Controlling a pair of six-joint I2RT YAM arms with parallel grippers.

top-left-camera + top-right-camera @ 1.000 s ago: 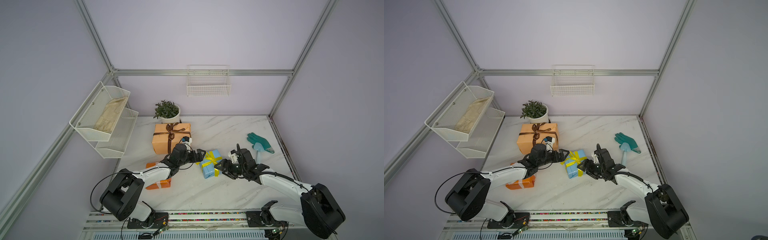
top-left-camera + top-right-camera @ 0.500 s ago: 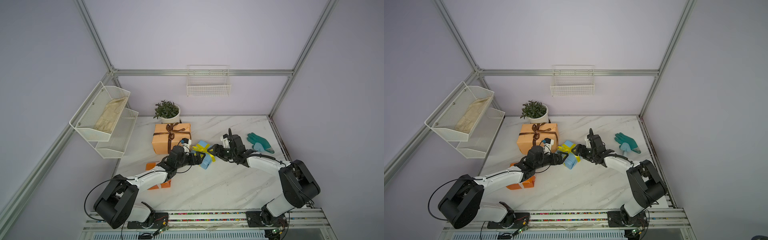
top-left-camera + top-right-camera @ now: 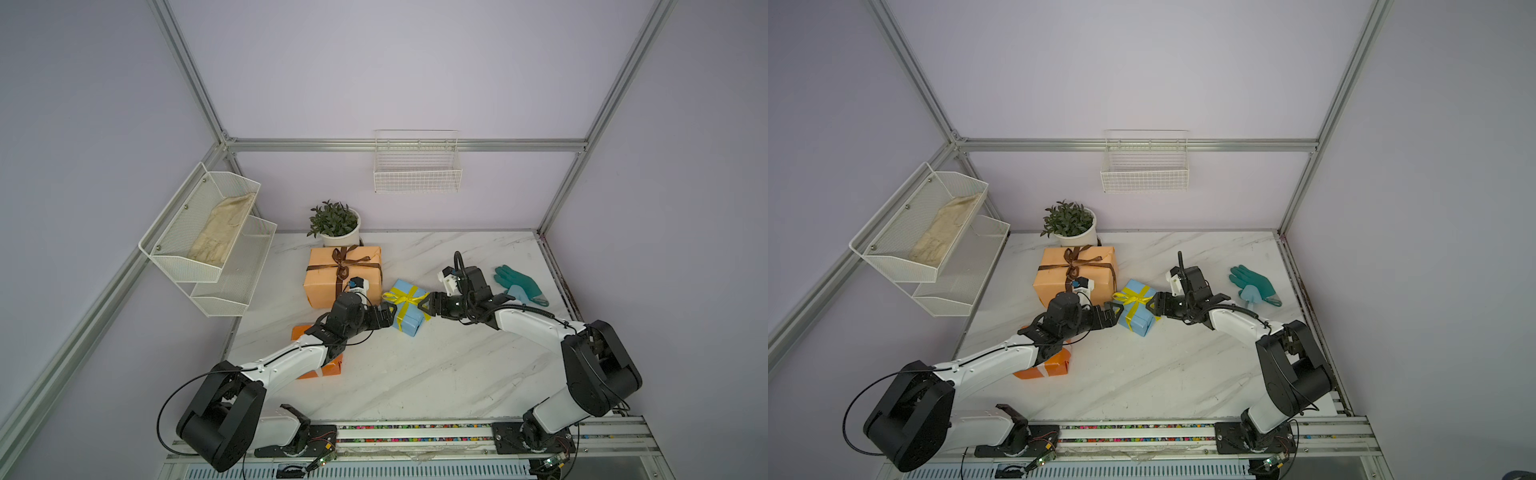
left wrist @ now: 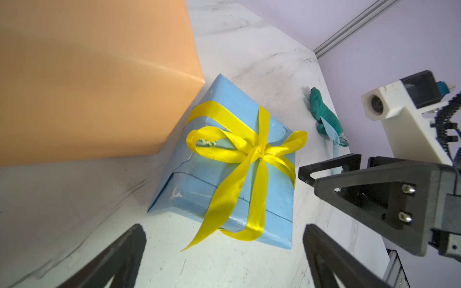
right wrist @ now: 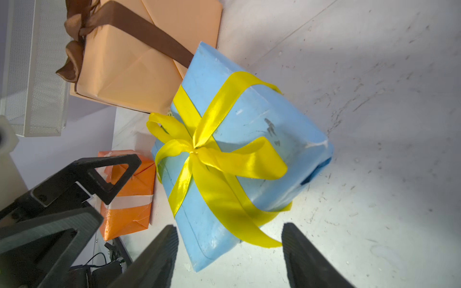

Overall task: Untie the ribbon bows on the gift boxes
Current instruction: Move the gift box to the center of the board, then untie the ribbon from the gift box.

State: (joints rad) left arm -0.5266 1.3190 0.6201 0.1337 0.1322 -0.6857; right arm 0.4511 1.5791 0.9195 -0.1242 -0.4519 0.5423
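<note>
Light blue box (image 3: 409, 316) with its yellow bow (image 3: 404, 296) tied. Left gripper (image 3: 389, 311) and right gripper (image 3: 424, 307) flank the box, one on each side, with the fingers of both spread and grasping nothing.

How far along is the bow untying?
Done: nothing visible. The yellow satin bow on the light blue paper-wrapped box and the dark brown bow on the peach box are tied. In hand: the left gripper and right gripper, both open, flank the blue box, gripping nothing. Left: those bows; the white ribbon on the bright orange box is mostly hidden.
</note>
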